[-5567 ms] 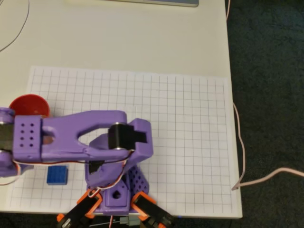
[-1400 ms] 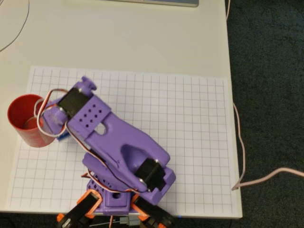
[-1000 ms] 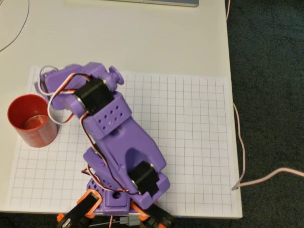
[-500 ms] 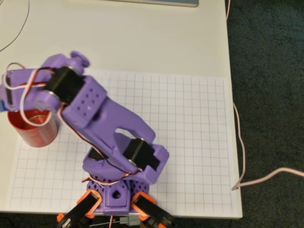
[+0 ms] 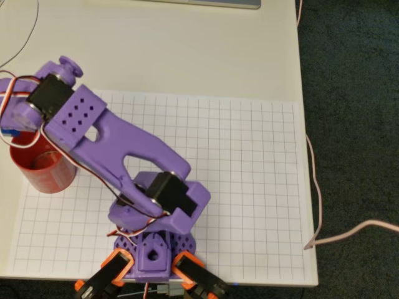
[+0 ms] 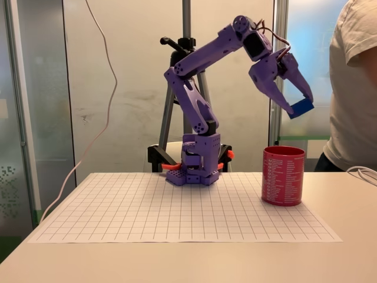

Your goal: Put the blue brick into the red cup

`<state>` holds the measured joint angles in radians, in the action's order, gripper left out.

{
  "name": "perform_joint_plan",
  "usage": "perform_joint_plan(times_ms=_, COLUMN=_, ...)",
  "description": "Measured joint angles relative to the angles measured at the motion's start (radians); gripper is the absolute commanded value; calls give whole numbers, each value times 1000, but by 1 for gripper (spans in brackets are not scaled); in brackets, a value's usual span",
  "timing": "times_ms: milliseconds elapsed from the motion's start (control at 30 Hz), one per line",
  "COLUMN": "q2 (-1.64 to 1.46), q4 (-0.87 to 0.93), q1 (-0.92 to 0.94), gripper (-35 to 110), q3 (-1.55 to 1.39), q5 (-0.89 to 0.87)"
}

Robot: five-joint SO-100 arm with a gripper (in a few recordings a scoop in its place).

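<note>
**Brick held above cup, release could miss the far rim**

Nearest thing in the fixed view: the grid mat [image 6: 177,206] covering the table, lower half of frame. On its right side stands the red cup [image 6: 283,175], upright, mouth up. Behind the mat, centre frame, is the arm base; at the right edge a person stands behind the table.

The gripper [image 6: 297,101] sits upper right, fingers clamped on the blue brick [image 6: 301,108], which hangs well above the cup and clear of it.

Risk, as I judge it: in the fixed view the brick sits over the cup's right rim rather than its centre. In the overhead view the gripper [image 5: 15,128] is at the left edge, with a sliver of blue [image 5: 7,132] just above the cup [image 5: 43,168] rim. Let go here and it could clip the rim and bounce out. Drop height adds to that.

Orientation: the brick is tilted, left end lower, right end higher. It's roughly square, so no real long axis; I can't tell which way the studs face.
</note>
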<state>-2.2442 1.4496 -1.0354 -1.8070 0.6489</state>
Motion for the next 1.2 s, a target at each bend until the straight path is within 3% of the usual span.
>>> perform_joint_plan(times_ms=233, q2=-84, q4=0, q1=15, gripper=0, q3=-181, q5=-52)
perform_joint_plan(times_ms=500, q2=-91, q4=8, q1=-17, gripper=0, q3=-186, q5=-69)
perform_joint_plan(times_ms=533, q2=-91, q4=8, q1=-21, gripper=6, q3=-186, q5=-64)
perform_joint_plan(times_ms=600, q2=-91, q4=8, q1=-31, gripper=39, q3=-186, q5=-57)
perform_joint_plan(times_ms=1167, q2=-115, q4=-40, q1=18, gripper=40, q3=-196, q5=9)
perform_joint_plan(times_ms=1200, q2=-117, q4=-40, q1=17, gripper=32, q3=-196, q5=9)
